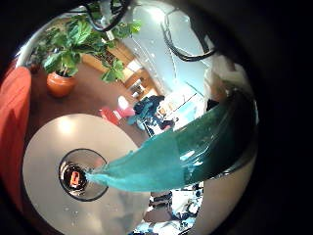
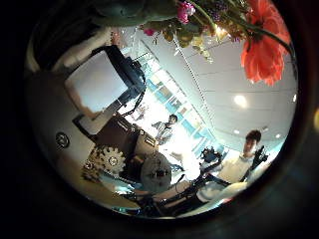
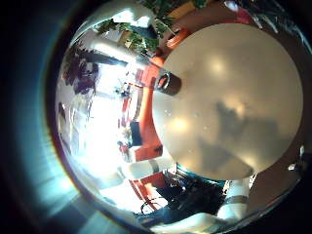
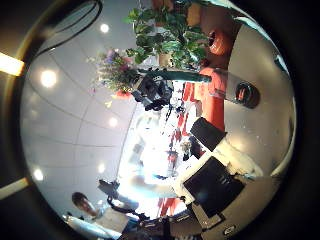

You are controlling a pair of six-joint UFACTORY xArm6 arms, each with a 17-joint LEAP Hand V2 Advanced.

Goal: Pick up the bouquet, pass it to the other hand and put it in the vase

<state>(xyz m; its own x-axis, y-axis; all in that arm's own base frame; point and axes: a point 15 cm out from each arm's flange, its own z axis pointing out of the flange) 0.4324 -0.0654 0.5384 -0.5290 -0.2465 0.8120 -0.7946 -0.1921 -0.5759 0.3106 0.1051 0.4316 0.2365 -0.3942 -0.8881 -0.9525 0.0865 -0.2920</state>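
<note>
The left hand (image 4: 155,90) holds the bouquet (image 4: 125,70) aloft, fingers curled round its teal wrap (image 1: 181,155), above the round desk (image 1: 54,162) bearing the vase (image 1: 81,176). A potted plant (image 1: 67,54) stands beyond. Right hand's fingers: cannot tell.

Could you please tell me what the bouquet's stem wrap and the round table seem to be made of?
Bouquet wrap: probably glossy plastic or a coated sleeve, since it shows a smooth, streaked sheen. Round table: a smooth, semi-gloss top, perhaps laminate; ceiling lights mirror softly on it.
</note>
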